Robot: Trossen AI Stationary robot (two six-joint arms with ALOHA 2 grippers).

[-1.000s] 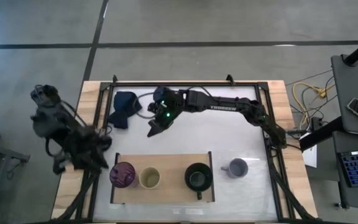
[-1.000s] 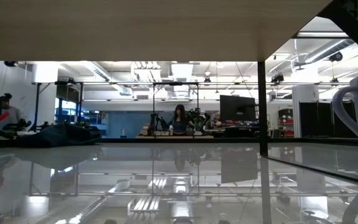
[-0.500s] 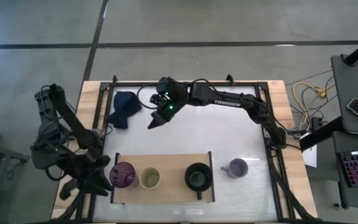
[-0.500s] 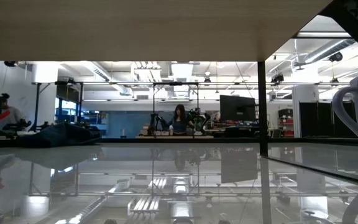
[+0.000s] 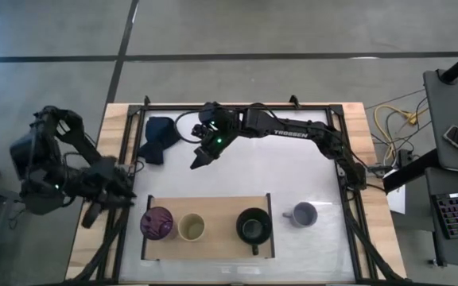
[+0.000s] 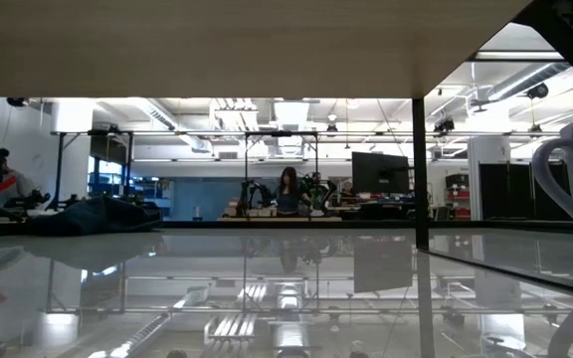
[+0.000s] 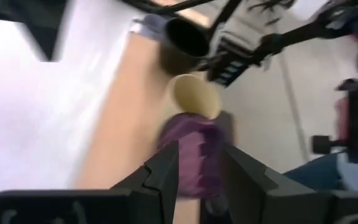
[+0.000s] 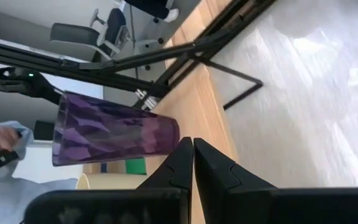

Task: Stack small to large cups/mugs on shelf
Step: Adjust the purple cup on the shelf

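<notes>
Since half a second ago the left gripper point(image 5: 94, 213) has drawn back up and to the left, off the left end of the light-wood shelf board point(image 5: 221, 230), its fingers point(image 7: 166, 171) parted and empty. The right gripper point(image 5: 198, 161), fingers pressed together on nothing, has barely shifted at upper centre beside the dark blue cloth point(image 5: 158, 137). On the board, left to right, stand the translucent purple tumbler point(image 5: 157, 222), beige handleless cup point(image 5: 191, 228) and black handled mug point(image 5: 254, 226); the lavender-grey handled mug point(image 5: 302, 214) sits on the white tabletop point(image 5: 293, 175) just right of it.
</notes>
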